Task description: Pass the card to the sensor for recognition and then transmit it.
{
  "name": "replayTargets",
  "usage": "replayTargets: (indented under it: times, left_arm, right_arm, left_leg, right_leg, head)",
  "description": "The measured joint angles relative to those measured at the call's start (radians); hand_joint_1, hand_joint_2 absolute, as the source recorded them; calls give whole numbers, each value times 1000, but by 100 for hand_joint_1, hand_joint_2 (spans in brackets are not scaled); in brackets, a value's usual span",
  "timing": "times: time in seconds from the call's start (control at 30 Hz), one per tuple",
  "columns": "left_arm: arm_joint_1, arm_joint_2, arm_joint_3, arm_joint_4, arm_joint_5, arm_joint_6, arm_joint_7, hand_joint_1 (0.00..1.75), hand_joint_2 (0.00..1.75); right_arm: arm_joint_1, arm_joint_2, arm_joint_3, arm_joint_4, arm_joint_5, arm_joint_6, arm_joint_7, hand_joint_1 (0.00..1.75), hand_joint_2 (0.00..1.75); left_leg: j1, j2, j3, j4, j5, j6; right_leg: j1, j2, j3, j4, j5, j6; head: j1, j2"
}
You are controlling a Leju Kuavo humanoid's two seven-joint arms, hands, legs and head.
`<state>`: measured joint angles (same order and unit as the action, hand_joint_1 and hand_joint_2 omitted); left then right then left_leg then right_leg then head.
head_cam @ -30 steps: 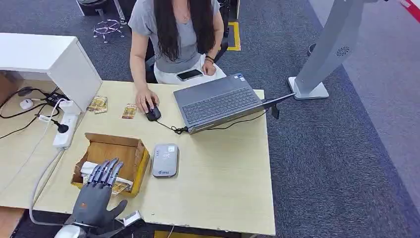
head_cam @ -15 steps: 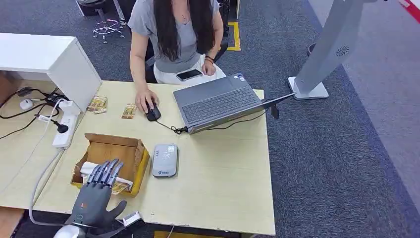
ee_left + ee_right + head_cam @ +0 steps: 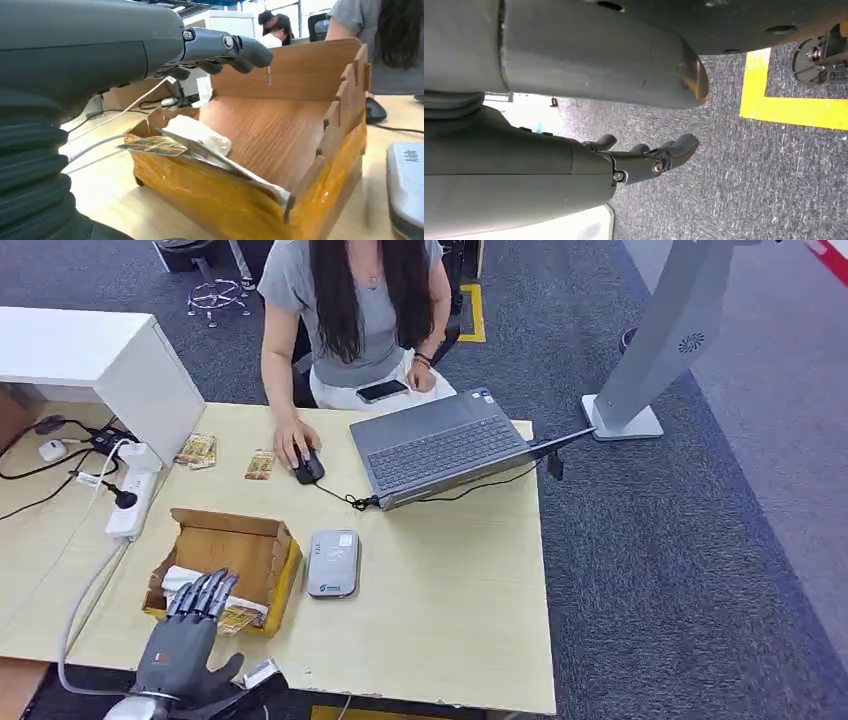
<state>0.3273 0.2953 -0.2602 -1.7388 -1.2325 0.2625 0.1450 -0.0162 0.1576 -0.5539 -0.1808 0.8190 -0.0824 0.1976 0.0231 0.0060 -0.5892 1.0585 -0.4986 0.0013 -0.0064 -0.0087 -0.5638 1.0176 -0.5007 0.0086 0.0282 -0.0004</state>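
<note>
The robot's left hand (image 3: 185, 645) is seen at the near edge of a pale wooden table (image 3: 450, 620), its fingers (image 3: 200, 595) stretched out flat and slightly apart over the near rim of an open cardboard box (image 3: 225, 570); nothing is held in it. In the left wrist view the fingertips (image 3: 240, 50) are shown hovering above the box's inside, clear of its contents. A card (image 3: 150, 146) with a printed face is seen lying at the near end of the box, beside a crumpled white wrapper (image 3: 197, 132) and a grey strip (image 3: 235, 172) that slants across the box's corner. Just to the right of the box, a small grey card reader (image 3: 333, 563) is laid flat on the table. The right hand (image 3: 644, 160) is shown hanging over dark carpet (image 3: 734, 190) near a yellow floor marking (image 3: 794, 107), its fingers stretched out open and holding nothing. Further back, three more cards (image 3: 225, 454) are spread near a white power strip (image 3: 135, 495) and a white cabinet (image 3: 95, 365). At the far side, a black mouse (image 3: 308, 468) is covered by the hand of a seated person (image 3: 355, 315), beside an open grey laptop (image 3: 440, 445). A phone (image 3: 382, 391) is rested on the person's lap.
</note>
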Motion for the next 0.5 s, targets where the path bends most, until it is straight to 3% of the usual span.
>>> replayTargets:
  times: [0.5]
  left_arm:
    - [-13,4,10,0,7,-16,8,0,175]
  right_arm:
    - [0,2,-14,0,15,0,0,0,0]
  left_leg:
    - [0,0,0,0,0,0]
  right_leg:
    - [0,0,0,0,0,0]
  head:
    - [0,0]
